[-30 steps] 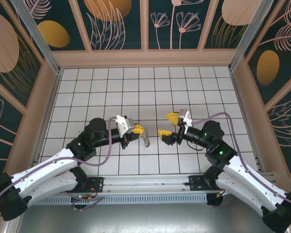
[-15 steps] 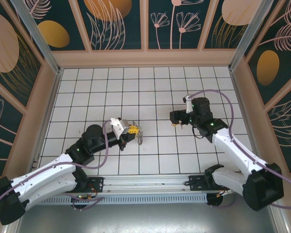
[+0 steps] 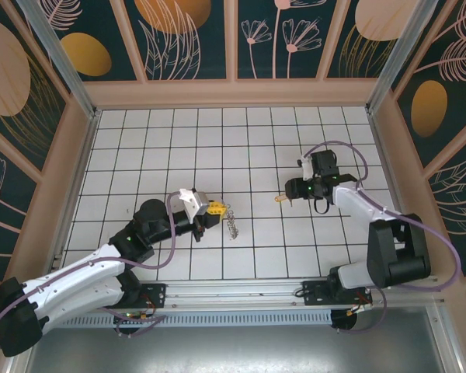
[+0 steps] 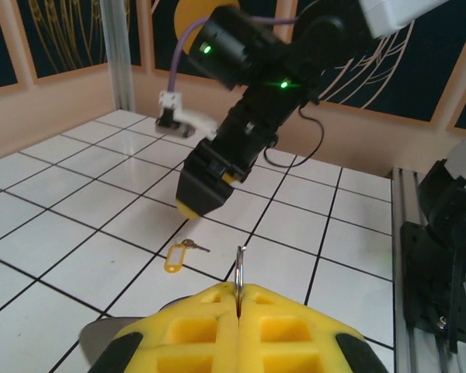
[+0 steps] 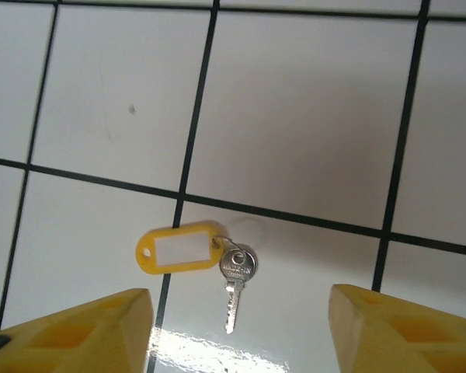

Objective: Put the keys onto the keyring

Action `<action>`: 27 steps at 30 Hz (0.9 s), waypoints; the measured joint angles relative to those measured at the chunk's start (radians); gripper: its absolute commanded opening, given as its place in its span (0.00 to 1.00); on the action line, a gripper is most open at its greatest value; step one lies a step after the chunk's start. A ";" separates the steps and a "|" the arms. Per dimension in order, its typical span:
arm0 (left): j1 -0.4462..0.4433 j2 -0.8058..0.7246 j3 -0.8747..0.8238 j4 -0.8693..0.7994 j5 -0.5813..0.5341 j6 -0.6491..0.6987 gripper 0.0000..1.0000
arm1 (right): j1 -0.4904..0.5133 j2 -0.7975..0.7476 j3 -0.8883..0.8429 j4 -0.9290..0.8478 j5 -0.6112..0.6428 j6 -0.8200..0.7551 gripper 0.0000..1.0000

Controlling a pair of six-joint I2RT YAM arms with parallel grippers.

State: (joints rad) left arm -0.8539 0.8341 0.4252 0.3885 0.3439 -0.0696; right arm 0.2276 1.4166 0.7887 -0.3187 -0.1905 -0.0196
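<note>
A small silver key (image 5: 234,284) on a yellow tag (image 5: 180,249) lies flat on the white tiles. My right gripper (image 5: 237,334) hovers over it, open, one yellow finger on either side and not touching it. From above, the key (image 3: 279,199) sits just left of that gripper (image 3: 295,190). My left gripper (image 4: 239,291) is shut on the keyring (image 4: 239,268), a thin metal ring seen edge-on between its yellow fingers. In the top view the left gripper (image 3: 212,208) holds the keyring (image 3: 231,224) with silvery pieces trailing off it. The left wrist view has the key (image 4: 180,254) on the floor under the right gripper (image 4: 204,190).
The tiled floor (image 3: 179,148) is boxed in by low wooden walls (image 3: 233,93). A metal rail (image 3: 241,294) runs along the near edge by the arm bases. A purple cable (image 3: 349,151) loops over the right arm.
The right arm has swung away from the centre towards the right and come down over the key on the floor. The left gripper has shifted a little, with the keyring still in it.
</note>
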 measured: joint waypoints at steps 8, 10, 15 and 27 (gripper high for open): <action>0.000 0.015 -0.032 0.048 0.061 -0.023 0.00 | -0.017 0.117 0.050 0.010 -0.036 -0.033 0.52; 0.000 0.022 -0.032 0.053 0.068 -0.023 0.00 | -0.017 0.146 0.073 0.016 -0.045 -0.035 0.51; 0.000 0.024 -0.032 0.058 0.082 -0.023 0.00 | -0.018 0.206 0.110 0.034 -0.081 -0.039 0.49; 0.000 0.025 -0.032 0.079 0.105 -0.027 0.00 | -0.018 0.230 0.111 0.027 -0.108 -0.062 0.44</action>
State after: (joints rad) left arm -0.8539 0.8593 0.3931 0.4679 0.4492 -0.0963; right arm 0.2100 1.6463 0.8993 -0.2920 -0.2985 -0.0814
